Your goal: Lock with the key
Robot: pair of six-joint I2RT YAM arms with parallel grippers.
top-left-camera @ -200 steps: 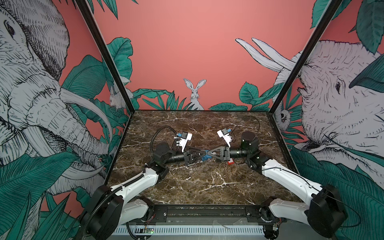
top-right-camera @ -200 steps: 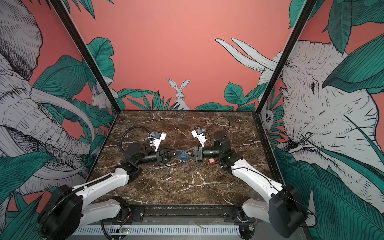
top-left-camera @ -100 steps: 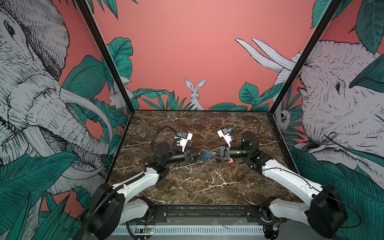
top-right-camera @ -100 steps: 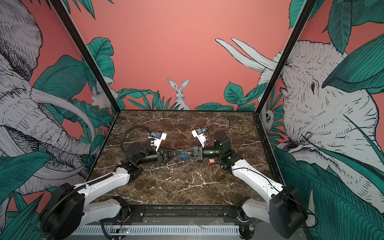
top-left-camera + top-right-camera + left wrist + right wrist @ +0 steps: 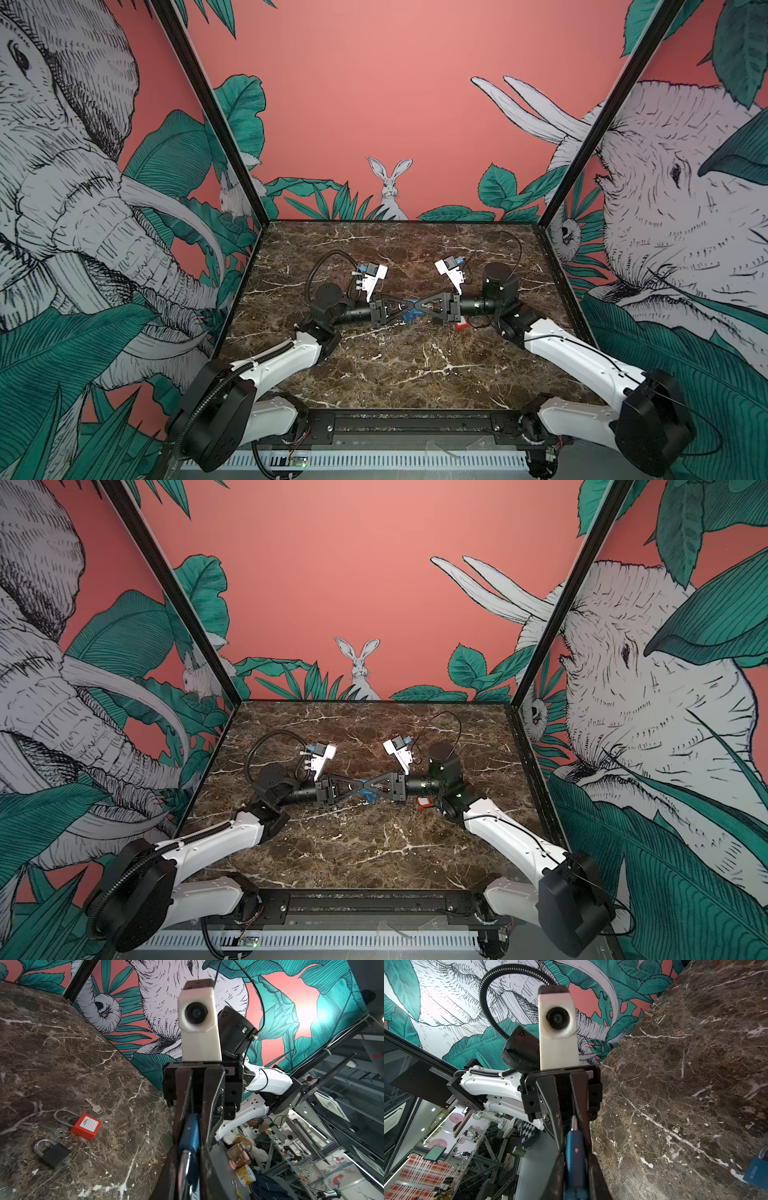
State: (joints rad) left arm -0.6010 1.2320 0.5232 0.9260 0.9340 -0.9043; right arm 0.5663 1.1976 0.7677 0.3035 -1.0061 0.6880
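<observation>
A blue padlock (image 5: 192, 1130) with a silver shackle (image 5: 185, 1169) hangs above the marble between both grippers, which meet tip to tip mid-table. My left gripper (image 5: 188, 1159) is shut on its shackle end. My right gripper (image 5: 575, 1159) is shut on its blue body (image 5: 575, 1147). In both top views the fingers cross at the padlock, left gripper (image 5: 406, 307), right gripper (image 5: 417, 304). Two keys lie loose on the table, one key (image 5: 94, 1106) alone and another key (image 5: 54, 1130) beside a red padlock (image 5: 86, 1126). Neither gripper holds a key.
A black padlock (image 5: 52, 1154) lies near the red padlock (image 5: 460, 324), close under the right wrist. A second blue padlock (image 5: 756, 1172) rests on the marble table (image 5: 395, 374) below the grippers. Patterned walls close in the left, back and right sides.
The left gripper's jaws have drawn in round the padlock's shackle end. Both arms and the right gripper's hold stay as they were.
</observation>
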